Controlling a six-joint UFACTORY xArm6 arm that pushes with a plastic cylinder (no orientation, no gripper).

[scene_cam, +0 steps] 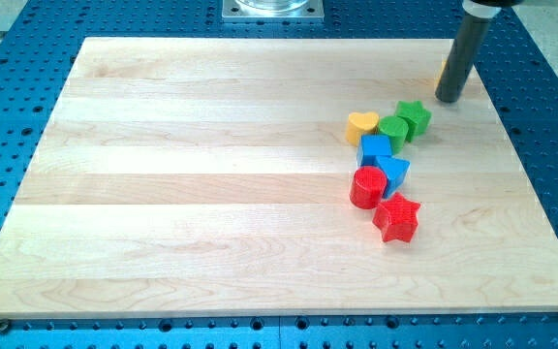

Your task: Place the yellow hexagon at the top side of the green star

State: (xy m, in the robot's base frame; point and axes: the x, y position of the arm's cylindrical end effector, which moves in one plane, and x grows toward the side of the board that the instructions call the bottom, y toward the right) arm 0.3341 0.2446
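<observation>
The green star (415,116) lies at the view's upper right, at the top of a cluster of blocks. My rod stands up and to the right of it, and my tip (449,99) is on the board a short way from the star. Only a thin yellow sliver (441,70) shows at the rod's left edge. It is a yellow block almost wholly hidden behind the rod, and its shape cannot be made out.
A green cylinder (393,130) touches the star's lower left, with a yellow heart (361,125) beside it. Below are a blue cube (375,148), a blue triangle (394,173), a red cylinder (366,187) and a red star (397,217). The board's right edge (511,126) is near my tip.
</observation>
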